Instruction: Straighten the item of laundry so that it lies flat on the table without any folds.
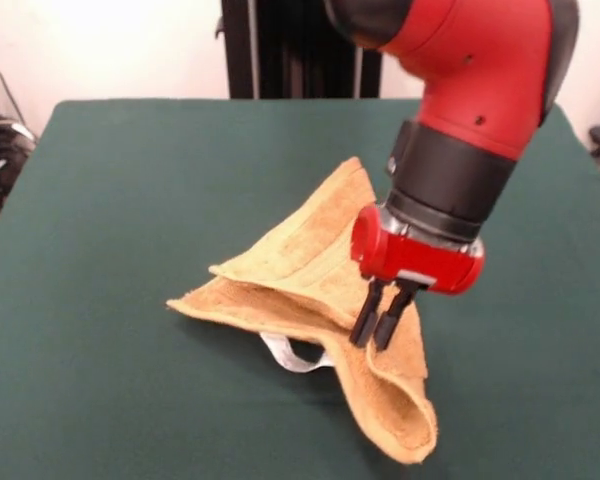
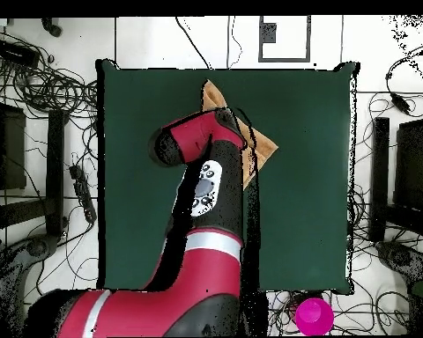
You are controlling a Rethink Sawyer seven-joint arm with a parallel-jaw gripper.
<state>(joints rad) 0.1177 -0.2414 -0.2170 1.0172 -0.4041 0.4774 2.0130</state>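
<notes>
The tan terry towel (image 1: pixel 310 290) sits bunched in a peaked, roughly triangular heap on the green cloth bench (image 1: pixel 110 200), a white tag (image 1: pixel 292 355) poking from beneath. The claw (image 1: pixel 380 325) pinches its raised fold, fingers closed.

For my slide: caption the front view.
Sawyer gripper pinching a folded, tented orange-tan terry towel on the green table.

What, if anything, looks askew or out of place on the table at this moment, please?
The towel is not flat: it lies folded over itself in a rumpled triangle on the table, one corner curling up, its white tag poking out. The gripper pinches a fold.
</notes>
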